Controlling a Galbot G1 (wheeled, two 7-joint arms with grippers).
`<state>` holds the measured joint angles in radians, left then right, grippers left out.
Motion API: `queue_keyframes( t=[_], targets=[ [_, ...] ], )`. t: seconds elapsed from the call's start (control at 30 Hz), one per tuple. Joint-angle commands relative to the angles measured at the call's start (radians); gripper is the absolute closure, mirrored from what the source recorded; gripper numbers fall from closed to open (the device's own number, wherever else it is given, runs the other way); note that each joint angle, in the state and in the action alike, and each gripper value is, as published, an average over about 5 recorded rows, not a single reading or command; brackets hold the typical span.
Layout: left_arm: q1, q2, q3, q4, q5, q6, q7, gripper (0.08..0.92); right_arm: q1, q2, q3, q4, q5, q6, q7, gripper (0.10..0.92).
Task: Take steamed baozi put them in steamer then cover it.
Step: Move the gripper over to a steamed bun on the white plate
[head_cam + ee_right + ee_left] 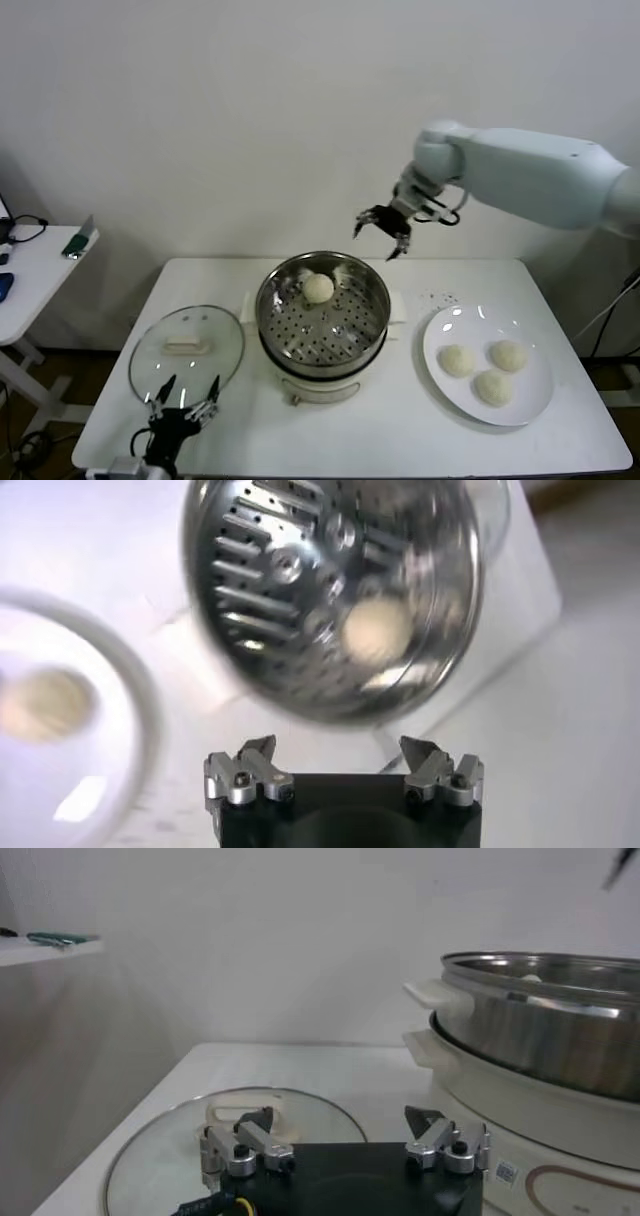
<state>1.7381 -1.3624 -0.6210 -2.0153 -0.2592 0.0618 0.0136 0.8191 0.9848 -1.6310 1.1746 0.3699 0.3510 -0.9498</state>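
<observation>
Right end effector [380,232]: fingers spread wide, nothing between them, touching nothing. It hangs in the air above and just beyond the far right rim of the steamer [372,300]. Its white arm reaches in from the right, high over the worktop [400,420], with the wrist bent down and to the left. In the right wrist view the empty fingertips [262,748] stand apart, with the steamer basket below them.

Left end effector [184,398]: fingers also wide apart and empty. It hovers above the near left edge of the worktop, raised over the near rim of the lid [187,347]. In the left wrist view its fingers [258,1122] point across the lid toward the far wall.

Steamer: steel perforated basket on a cream pot base, centre of the worktop, uncovered.

Baozi, one [318,288]: lies in the basket, on the far part of the perforated floor, clear of both end effectors.

Baozi, three: on the plate [530,400] at the right of the worktop, one to the left [457,360], one at the far right [508,354], one nearest [493,387], close together.

Lid: glass, cream handle up, flat on the worktop left of the steamer.

Side table [40,262]: far left, carrying small items too small to identify.
</observation>
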Motion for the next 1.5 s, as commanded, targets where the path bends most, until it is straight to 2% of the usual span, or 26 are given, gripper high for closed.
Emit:
queue_keyframes(
  t=[0.03,0.2,0.33,0.77,1.27,1.37,1.5],
  targets=[
    [-0.002,0.001,-0.002,0.005,-0.004,-0.001,0.0,0.177,0.089,-0.366,-0.237,0.182,0.278,-0.463,0.011,0.203],
    [-0.006,0.002,-0.001,0.01,-0.003,-0.002,0.001,0.177,0.004,-0.466,-0.234,0.341,0.265,-0.59,0.083,0.203],
    [-0.006,-0.001,0.0,0.008,0.002,-0.001,0.001,0.177,-0.114,-0.473,-0.166,0.374,0.197,-0.663,0.131,0.203],
    [0.017,-0.004,-0.011,0.009,0.007,-0.011,-0.004,0.177,-0.419,-0.399,0.063,0.264,-0.023,-0.695,0.152,0.203],
    [0.019,-0.005,-0.013,0.016,0.009,-0.018,-0.005,0.177,-0.503,-0.359,0.153,0.197,-0.066,-0.698,0.178,0.203],
    [0.018,-0.005,-0.013,0.017,0.009,-0.018,-0.005,0.177,-0.512,-0.354,0.164,0.189,-0.078,-0.697,0.179,0.232],
    [0.017,-0.005,-0.012,0.018,0.009,-0.02,-0.006,0.177,-0.532,-0.343,0.193,0.174,-0.073,-0.695,0.183,0.313]
  ],
)
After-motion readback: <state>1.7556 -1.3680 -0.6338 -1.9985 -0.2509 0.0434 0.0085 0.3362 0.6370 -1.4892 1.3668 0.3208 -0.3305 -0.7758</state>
